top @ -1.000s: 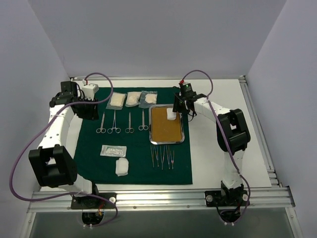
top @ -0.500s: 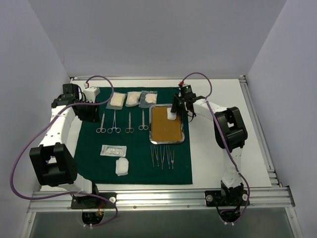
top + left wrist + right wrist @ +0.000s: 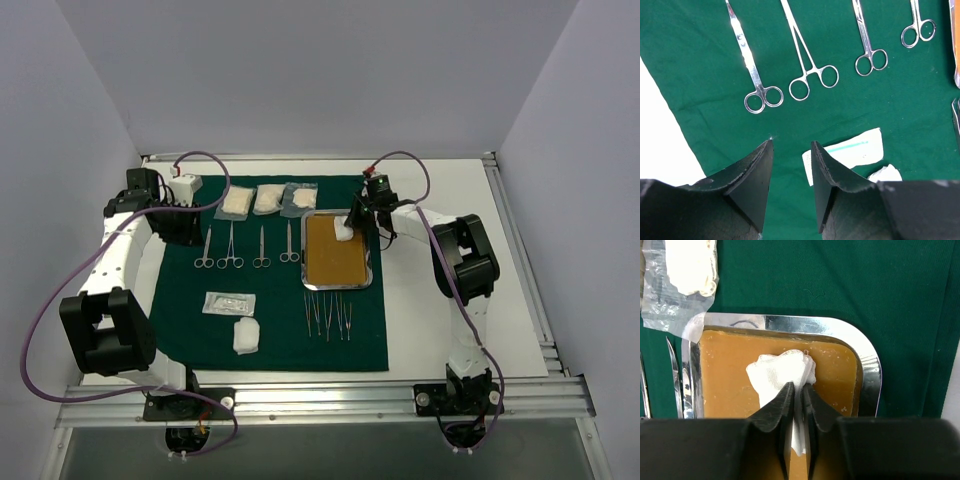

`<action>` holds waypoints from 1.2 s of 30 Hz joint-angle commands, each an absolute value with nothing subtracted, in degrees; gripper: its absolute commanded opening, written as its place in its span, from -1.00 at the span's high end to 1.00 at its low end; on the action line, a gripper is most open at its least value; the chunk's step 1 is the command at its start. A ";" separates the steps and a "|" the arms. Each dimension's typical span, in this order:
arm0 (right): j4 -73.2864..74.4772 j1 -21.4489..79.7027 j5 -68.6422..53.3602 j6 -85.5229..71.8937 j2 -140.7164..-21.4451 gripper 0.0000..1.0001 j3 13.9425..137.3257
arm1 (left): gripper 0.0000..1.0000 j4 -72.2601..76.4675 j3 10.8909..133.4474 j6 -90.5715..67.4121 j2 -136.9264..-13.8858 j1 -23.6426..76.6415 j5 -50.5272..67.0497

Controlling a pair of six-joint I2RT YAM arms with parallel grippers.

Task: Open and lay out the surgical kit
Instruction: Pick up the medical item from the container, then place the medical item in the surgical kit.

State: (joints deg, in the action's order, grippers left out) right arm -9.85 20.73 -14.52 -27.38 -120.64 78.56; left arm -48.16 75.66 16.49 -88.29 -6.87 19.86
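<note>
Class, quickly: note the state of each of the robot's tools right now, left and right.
Left tool: open, holding nothing, above the green cloth.
Right tool: closed on the white gauze pad over the steel tray.

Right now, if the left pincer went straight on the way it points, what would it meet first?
Probably bare dark green cloth drape, just beside the flat clear packet and short of the silver ring-handled clamps; depth is unclear.

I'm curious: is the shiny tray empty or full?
Not empty: the steel tray holds a brown layer and a white gauze wad, pinched by the right tool.
</note>
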 commanded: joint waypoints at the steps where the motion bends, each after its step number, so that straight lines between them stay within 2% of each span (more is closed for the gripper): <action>1: -10.54 20.74 -16.52 -29.00 -117.69 0.99 77.00 | 0.09 -47.11 77.52 16.08 -87.36 -7.29 21.45; 7: -16.52 21.18 -17.58 -32.95 -110.59 1.00 72.00 | 0.10 -47.37 77.34 16.61 -85.61 -7.29 21.01; 17: -21.87 26.88 -11.35 -37.17 -97.31 1.00 63.82 | 0.10 -47.37 76.73 17.31 -83.50 -8.17 19.60; 21: -29.16 38.73 -2.92 -47.77 -89.76 1.00 52.87 | 0.10 -47.99 76.12 17.75 -82.88 -8.61 19.16; 22: -31.79 44.94 2.49 -50.07 -88.69 1.00 50.73 | 0.10 -47.90 75.85 17.84 -82.71 -8.79 19.07; 26: -36.80 59.12 12.98 -59.57 -87.89 1.00 42.64 | 0.10 -48.95 74.71 18.45 -81.48 -9.40 19.07; 32: -40.51 71.08 17.83 -68.98 -94.74 1.00 40.09 | 0.10 -50.54 72.16 21.26 -77.18 -10.11 17.58; 36: -40.69 74.79 22.84 -72.33 -95.01 1.00 37.27 | 0.10 -51.50 71.72 21.88 -75.41 -10.20 15.38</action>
